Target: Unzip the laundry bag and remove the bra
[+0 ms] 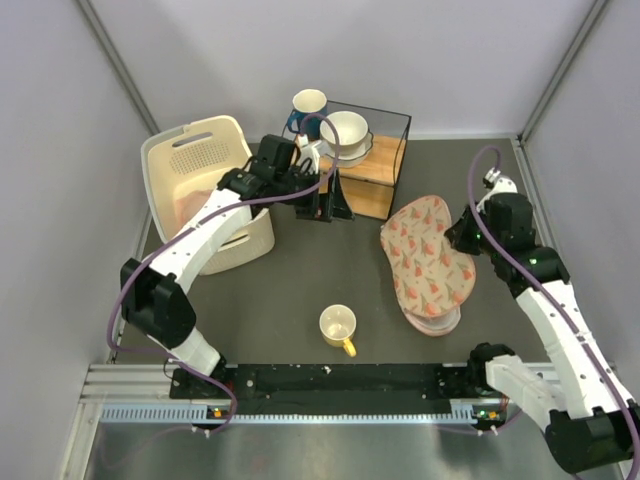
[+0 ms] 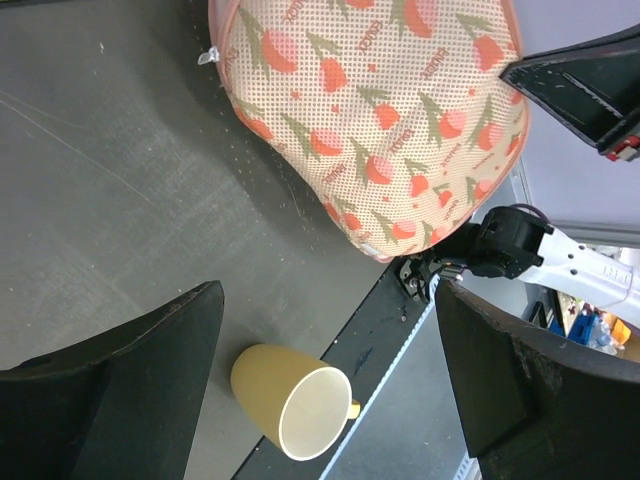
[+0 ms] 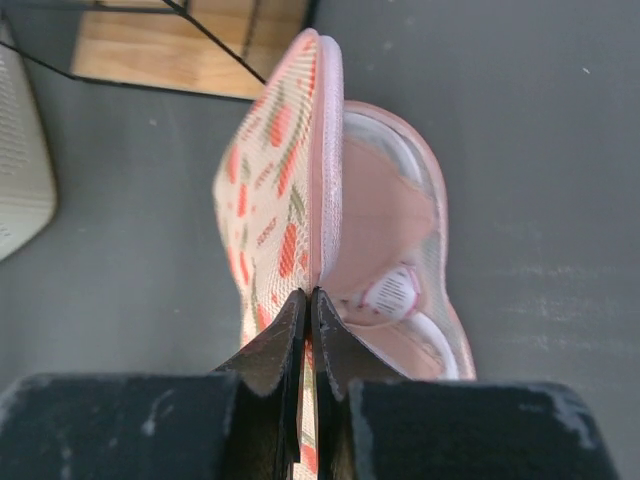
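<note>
right jaws: pinched tight on the raised pink rim of the laundry bag [image 3: 270, 190] | left jaws: spread wide, holding nothing, beside the wooden crate [image 1: 375, 175] | laundry bag: right side of table [image 1: 300, 280], flap lifted open | bra [image 3: 385, 215]: lying inside lower half | yellow mug [image 1: 338, 328]: near bag, apart

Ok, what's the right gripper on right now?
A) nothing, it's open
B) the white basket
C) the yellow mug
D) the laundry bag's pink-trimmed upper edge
D: in the right wrist view the right gripper is shut on the pink trim of the laundry bag, holding the upper half lifted.
</note>
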Robot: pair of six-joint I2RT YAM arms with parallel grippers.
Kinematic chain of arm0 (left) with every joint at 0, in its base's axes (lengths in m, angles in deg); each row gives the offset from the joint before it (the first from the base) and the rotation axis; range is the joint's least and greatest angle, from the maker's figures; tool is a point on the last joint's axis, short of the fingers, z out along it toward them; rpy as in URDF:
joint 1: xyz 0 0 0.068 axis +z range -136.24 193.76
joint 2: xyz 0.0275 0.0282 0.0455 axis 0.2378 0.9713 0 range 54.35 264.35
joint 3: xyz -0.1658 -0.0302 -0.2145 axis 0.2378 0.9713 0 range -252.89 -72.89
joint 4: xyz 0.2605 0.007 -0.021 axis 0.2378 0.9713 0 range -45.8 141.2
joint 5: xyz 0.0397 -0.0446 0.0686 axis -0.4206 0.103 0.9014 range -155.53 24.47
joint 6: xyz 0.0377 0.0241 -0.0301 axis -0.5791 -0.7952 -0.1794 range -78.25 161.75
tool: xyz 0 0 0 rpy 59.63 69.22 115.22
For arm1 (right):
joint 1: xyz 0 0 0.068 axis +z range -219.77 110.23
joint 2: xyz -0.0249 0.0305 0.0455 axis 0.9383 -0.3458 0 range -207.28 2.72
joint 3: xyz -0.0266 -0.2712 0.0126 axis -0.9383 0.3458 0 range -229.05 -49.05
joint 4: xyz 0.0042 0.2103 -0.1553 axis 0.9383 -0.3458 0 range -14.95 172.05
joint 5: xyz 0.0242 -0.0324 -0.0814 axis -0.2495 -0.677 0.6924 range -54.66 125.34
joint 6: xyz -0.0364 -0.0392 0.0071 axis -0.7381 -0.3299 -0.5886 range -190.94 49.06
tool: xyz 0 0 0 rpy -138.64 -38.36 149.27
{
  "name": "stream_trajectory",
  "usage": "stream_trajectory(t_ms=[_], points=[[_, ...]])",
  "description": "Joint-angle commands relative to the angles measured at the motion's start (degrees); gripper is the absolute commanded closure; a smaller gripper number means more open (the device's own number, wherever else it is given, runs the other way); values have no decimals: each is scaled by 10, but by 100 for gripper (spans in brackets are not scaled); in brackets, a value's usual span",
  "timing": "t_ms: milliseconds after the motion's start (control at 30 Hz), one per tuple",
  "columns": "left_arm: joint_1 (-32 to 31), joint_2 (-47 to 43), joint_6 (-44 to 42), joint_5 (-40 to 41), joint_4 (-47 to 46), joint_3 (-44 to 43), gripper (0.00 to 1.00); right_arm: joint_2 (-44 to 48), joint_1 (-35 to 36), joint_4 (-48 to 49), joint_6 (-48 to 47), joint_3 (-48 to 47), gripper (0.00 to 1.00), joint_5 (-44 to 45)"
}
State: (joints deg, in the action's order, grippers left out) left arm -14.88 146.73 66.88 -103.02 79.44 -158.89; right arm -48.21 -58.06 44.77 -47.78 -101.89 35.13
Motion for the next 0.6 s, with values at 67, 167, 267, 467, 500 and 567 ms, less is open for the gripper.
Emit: stream_trajectory(t_ms=[67, 167, 267, 467, 500, 567], points=[[32, -29, -25, 15, 20, -33, 8, -32, 62, 36, 43, -43, 100, -48], [56, -43, -23, 15, 22, -23, 8, -80, 159, 88, 70, -50, 100, -30], [77, -57, -21, 15, 22, -10, 8, -123, 227, 169, 101, -53, 95, -90], [93, -62, -16, 4, 16, 9, 8, -191, 258, 152, 38, -106, 26, -115], [93, -62, -15, 4, 14, 12, 8, -180, 256, 145, 21, -104, 19, -86], [93, -62, -14, -2, 11, 17, 8, -139, 227, 137, 10, -87, 16, -51]])
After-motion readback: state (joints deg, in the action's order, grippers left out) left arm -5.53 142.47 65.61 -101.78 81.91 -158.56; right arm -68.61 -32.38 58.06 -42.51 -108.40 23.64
